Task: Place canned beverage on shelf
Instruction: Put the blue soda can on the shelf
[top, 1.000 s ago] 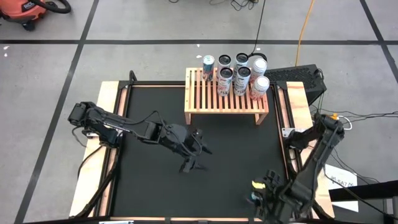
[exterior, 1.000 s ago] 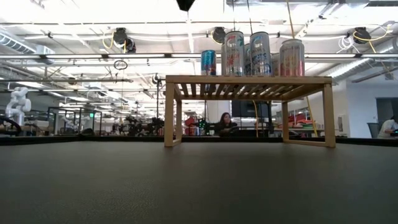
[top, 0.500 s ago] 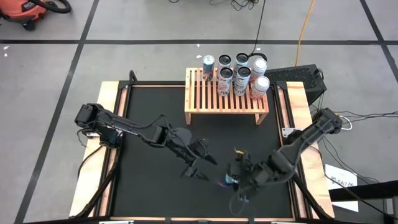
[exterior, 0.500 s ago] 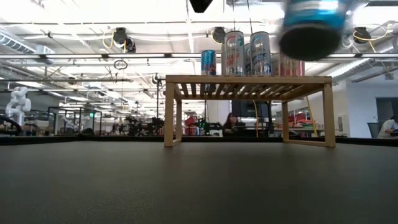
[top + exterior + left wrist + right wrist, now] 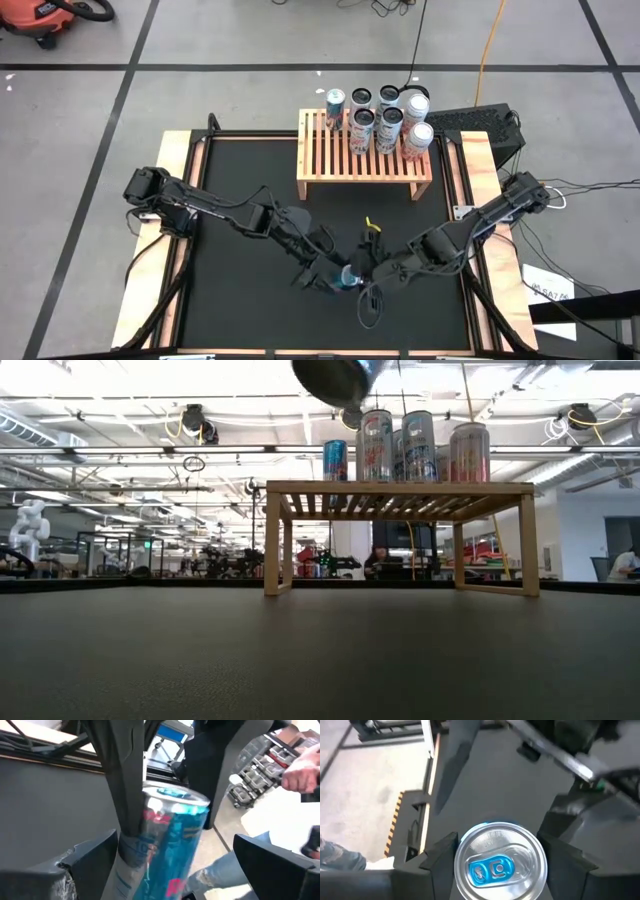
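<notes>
A drop is the main risk: the blue can is held in the air above the desk, in the lower middle of the high view, and a loosened grip before the second tool closes would let it fall. The right tool is clamped on the can just below its rim. The left tool, fingers spread wide, is seen straddling the can's body without gripping it. The shelf, well apart in the upper middle, is crowded with cans at its back.

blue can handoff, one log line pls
blue can: held mid-air by right gripper | left gripper: fingers open beside can | shelf: seven cans on back
</notes>
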Tool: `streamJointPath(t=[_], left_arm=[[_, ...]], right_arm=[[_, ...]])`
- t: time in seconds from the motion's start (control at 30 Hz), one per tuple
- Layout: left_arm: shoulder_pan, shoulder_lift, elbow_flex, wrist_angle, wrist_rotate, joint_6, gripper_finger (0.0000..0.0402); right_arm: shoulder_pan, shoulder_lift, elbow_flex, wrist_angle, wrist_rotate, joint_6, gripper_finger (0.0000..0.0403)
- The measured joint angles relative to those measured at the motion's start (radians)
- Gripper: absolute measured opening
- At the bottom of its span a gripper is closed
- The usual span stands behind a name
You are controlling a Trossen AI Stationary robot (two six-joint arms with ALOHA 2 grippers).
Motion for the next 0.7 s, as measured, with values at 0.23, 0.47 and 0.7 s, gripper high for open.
streamJointPath(t=[0.23, 0.47, 0.7], left_arm=[[0.001, 0.0, 0.0, -0.002, 0.012, 0.003, 0.0368], [0.021, 0.0, 0.0, -0.001, 0.055, 0.005, 0.0251], [0.046, 0.0, 0.0, 0.038, 0.142, 0.002, 0.019]], right_arm=[[-0.015, -0.002, 0.0, 0.071, -0.001, -0.053, 0.0228], [-0.015, -0.018, 0.0, 0.069, -0.025, -0.081, 0.023], [-0.017, -0.035, 0.0, 0.073, -0.042, -0.061, 0.0235]])
